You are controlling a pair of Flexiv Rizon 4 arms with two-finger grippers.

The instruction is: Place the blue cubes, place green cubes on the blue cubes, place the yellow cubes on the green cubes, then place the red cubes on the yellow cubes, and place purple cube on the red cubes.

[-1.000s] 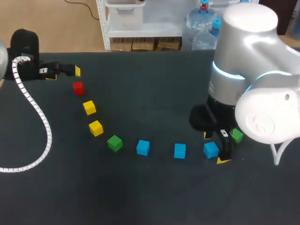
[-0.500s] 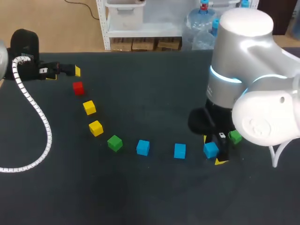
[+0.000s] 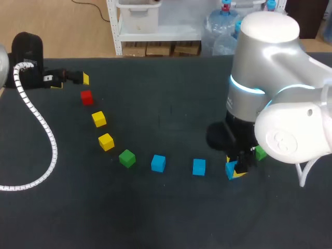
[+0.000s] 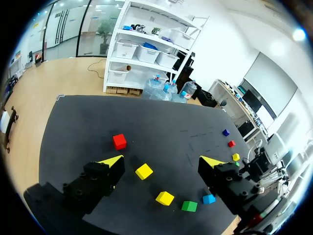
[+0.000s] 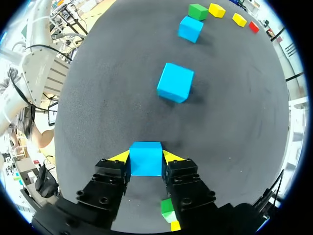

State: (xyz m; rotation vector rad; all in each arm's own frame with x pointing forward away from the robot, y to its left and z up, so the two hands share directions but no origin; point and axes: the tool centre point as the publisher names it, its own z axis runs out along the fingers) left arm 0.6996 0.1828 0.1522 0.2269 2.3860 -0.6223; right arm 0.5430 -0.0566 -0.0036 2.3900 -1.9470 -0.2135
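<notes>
Since both yellow tips press against opposite faces of a blue cube (image 5: 145, 164), the right gripper (image 5: 145, 156) is closed on it, low over the dark table (image 3: 171, 218). Whether the cube has left the surface I cannot tell. Seen from above, it sits at the right end of a curved row, with a green cube (image 3: 261, 152) just beside it, partly hidden by the arm. Ahead of the fingers lie a second blue cube (image 5: 175, 82) and a third blue cube (image 5: 190, 29), apart from each other. Beyond them another green cube (image 5: 198, 11), a yellow cube (image 5: 216, 9), a second yellow cube (image 5: 239, 19) and a red cube (image 5: 254, 27) trail off along the arc. The left gripper (image 4: 162, 160) rests near the table's far left corner, fingers spread wide with nothing between them. A small purple cube (image 4: 225, 132) seems to lie toward the opposite side, though it is too small to be sure.

I judge that the first step, placing the blue cubes, is in hand, and nothing is stacked yet. The next move likely calls for a clean lift or shift that spares the neighbouring green cube. The held cube then needs setting down square and in line with the other blue ones, with room for the fingers to open without nudging them.
</notes>
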